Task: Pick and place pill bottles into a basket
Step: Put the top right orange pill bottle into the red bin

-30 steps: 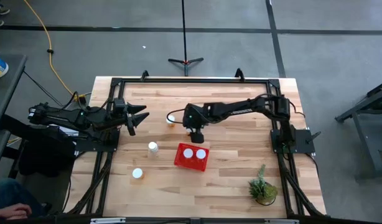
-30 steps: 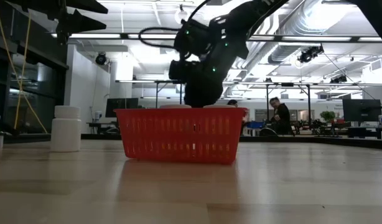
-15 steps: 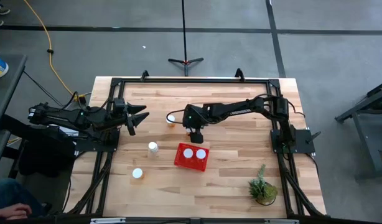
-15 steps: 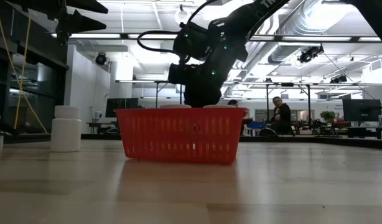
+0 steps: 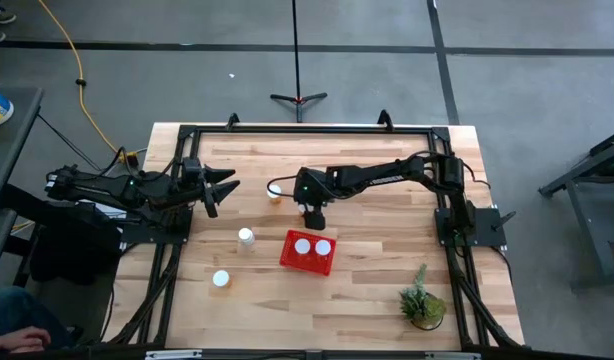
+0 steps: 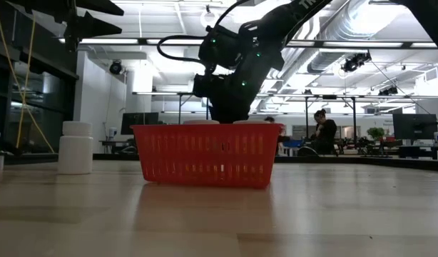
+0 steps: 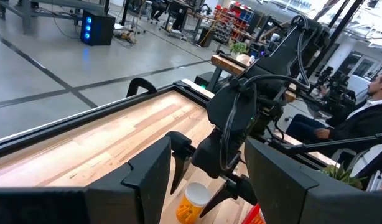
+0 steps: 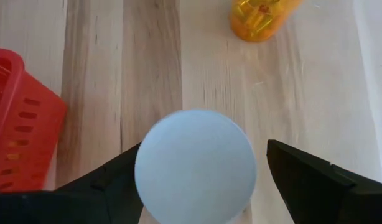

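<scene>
Two white-capped pill bottles (image 5: 312,246) are sitting inside the red basket (image 5: 290,255), a rectangular plastic one with perforated sides, near the middle of the pale wooden table (image 5: 367,290). Two more are standing left of it (a whitish bottle (image 5: 246,238) and an orange-bodied bottle (image 5: 221,280)), and an amber bottle (image 5: 276,195) is standing beyond. The right gripper (image 5: 313,214) is hovering just behind the basket, fingers spread around a round white cap (image 8: 196,166). The left gripper (image 5: 224,187) is waiting spread open at the table's left edge.
</scene>
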Motion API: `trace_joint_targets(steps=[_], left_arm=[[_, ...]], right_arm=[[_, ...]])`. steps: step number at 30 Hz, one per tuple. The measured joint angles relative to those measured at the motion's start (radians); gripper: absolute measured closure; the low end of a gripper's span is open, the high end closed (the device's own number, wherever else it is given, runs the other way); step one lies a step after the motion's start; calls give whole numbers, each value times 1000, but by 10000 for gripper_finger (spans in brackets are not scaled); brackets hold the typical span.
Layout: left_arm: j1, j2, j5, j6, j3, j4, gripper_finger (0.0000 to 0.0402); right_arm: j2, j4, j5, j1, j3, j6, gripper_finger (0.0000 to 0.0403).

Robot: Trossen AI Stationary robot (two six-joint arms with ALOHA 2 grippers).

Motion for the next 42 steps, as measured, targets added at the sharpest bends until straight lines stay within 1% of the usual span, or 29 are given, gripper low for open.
trace_joint_targets(steps=[3,14,18,21,26,31,34,36,42], left_arm=[[0,0,0,0,0,0,163],[0,0,0,1,0,-2,163],[0,0,1,1,0,-2,163],[0,0,10,1,0,-2,163],[0,0,24,1,0,-7,163],[0,0,27,1,0,-10,163],[0,0,27,1,0,-13,163],[0,0,27,1,0,-21,163],[0,0,27,-2,0,-49,163]], right_arm=[[0,0,1,0,0,24,113],[0,1,-5,1,0,92,201],[0,2,-5,1,0,128,221],[0,4,-5,1,0,172,221],[0,32,-3,1,0,216,209],[-15,31,-18,1,22,250,219],[-25,-6,-64,1,83,269,221],[-26,-60,-87,10,146,268,220],[-26,-220,-42,98,331,218,219]])
